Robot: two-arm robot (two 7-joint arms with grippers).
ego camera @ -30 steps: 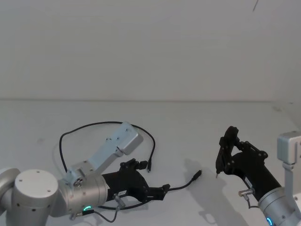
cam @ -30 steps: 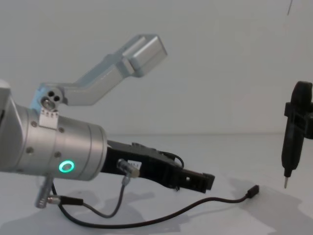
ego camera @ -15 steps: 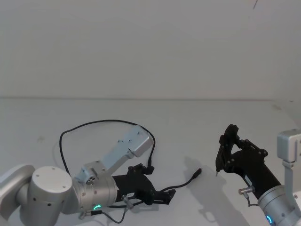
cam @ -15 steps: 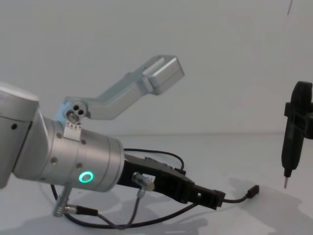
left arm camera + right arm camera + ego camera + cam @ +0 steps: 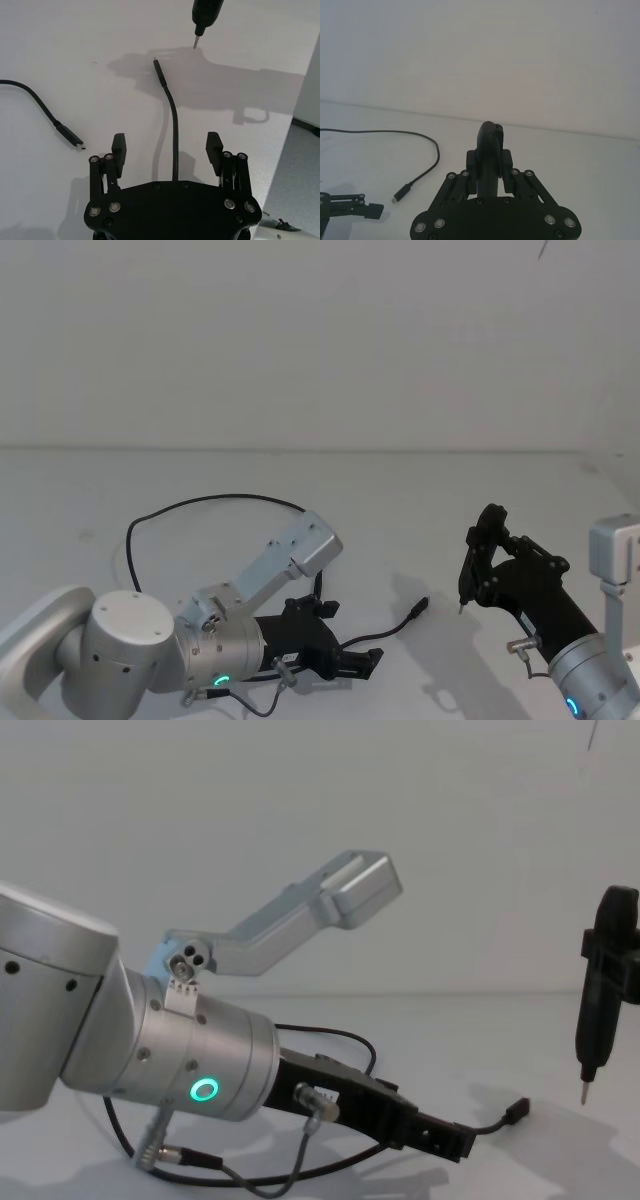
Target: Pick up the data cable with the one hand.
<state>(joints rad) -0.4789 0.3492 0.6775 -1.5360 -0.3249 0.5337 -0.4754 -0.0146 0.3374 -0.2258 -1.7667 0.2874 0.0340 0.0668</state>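
My left gripper (image 5: 362, 661) reaches forward low over the white table (image 5: 330, 475) from the left. It is flat and black, on a silver wrist with a green ring light (image 5: 205, 1091).

In the left wrist view the left gripper (image 5: 166, 141) has its jaws spread wide. The data cable (image 5: 173, 111) runs straight out between the two fingers (image 5: 119, 144) and touches neither.

From the head camera, the data cable (image 5: 200, 502) is a thin black line lying on the table. It curves in a wide loop behind the left arm and comes back toward the gripper. One small plug (image 5: 421, 607) lies on bare table between the two grippers, just short of the right one. In the left wrist view the other plug (image 5: 70, 137) lies off to one side of the fingers, near but apart.

The chest camera shows the left gripper (image 5: 452, 1139) tilted down, its tip close above the table. The data cable (image 5: 490, 1125) comes out past the tip, with its plug end a little raised. I cannot tell whether the gripper touches the table.

My right gripper (image 5: 484, 562) hangs to the right, well apart from the left one. In the right wrist view the right gripper (image 5: 490, 161) has its jaws drawn in against a black pen-shaped tool (image 5: 491, 135). In the chest view this tool (image 5: 598, 1010) stands upright, with its pale point just above the table.
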